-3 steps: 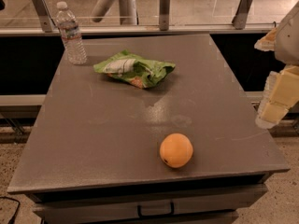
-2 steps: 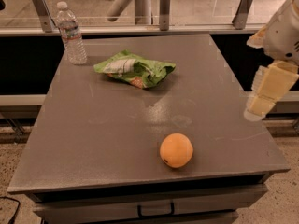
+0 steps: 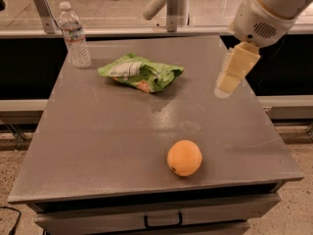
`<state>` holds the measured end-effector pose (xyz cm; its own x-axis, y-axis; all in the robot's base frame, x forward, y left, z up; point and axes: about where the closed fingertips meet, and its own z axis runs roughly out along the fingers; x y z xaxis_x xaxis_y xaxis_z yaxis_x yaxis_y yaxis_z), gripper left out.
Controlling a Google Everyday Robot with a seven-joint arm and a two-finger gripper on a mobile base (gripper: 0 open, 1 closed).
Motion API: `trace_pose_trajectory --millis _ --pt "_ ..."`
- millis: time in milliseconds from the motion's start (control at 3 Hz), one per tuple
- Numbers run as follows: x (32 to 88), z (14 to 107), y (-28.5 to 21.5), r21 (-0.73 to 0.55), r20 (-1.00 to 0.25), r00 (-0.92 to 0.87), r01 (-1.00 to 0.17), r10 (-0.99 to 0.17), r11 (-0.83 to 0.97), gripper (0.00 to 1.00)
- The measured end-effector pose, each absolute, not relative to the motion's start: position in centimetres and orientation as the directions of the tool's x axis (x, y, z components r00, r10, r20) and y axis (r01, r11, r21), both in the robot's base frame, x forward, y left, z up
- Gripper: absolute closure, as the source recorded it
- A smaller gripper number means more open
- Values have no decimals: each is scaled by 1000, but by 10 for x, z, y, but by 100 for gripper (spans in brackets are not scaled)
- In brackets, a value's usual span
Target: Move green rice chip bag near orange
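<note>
The green rice chip bag (image 3: 142, 73) lies crumpled on the far middle of the grey table (image 3: 98, 136), white label patch facing up. The orange (image 3: 184, 157) sits near the table's front edge, right of centre, well apart from the bag. My gripper (image 3: 226, 84) hangs over the table's right side, pale yellow fingers pointing down and left. It is to the right of the bag and above and behind the orange. It holds nothing that I can see.
A clear plastic water bottle (image 3: 75, 35) stands upright at the table's far left corner. A metal railing and glass (image 3: 171, 6) run behind the table. A drawer handle (image 3: 163, 223) shows below the front edge.
My arm and gripper have swung in from the right edge of view, moving left and over the table. The bag, the orange and the bottle have not moved.
</note>
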<state>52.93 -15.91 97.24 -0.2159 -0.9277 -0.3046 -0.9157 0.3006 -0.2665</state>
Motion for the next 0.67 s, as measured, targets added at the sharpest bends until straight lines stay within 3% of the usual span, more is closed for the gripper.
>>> trace_pose_trajectory --millis 667 --pt "600 943 -102 -211 -386 -233 -920 -893 331 0"
